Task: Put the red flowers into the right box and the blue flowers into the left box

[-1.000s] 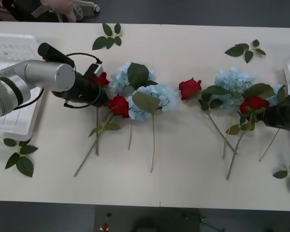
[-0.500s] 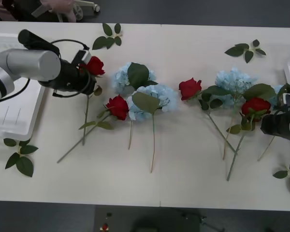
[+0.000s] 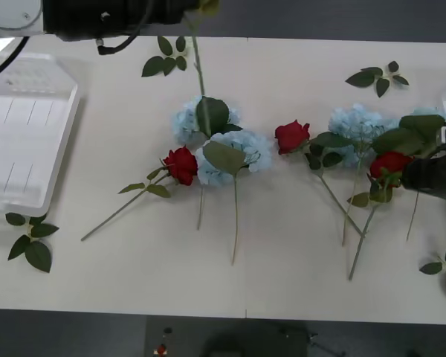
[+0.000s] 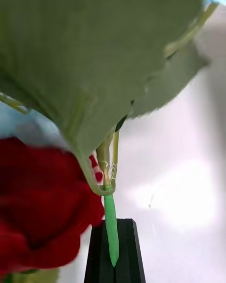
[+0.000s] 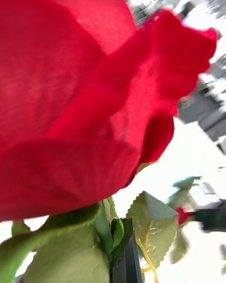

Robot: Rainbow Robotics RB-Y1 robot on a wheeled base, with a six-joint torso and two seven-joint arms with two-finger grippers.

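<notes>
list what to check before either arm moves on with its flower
1. Left gripper shut on the long-stemmed artificial red rose: ok.
2. That rose near its box: not ok. It hangs left of the table's centre, away from both boxes.
3. Its dangling stem clear of the pale blue puffy flower below: cannot tell.
4. Right gripper shut on the stem of the large-leaved blue flower: ok.
5. Neighbouring red rose head free of that gripper: cannot tell. They look pressed together.
</notes>
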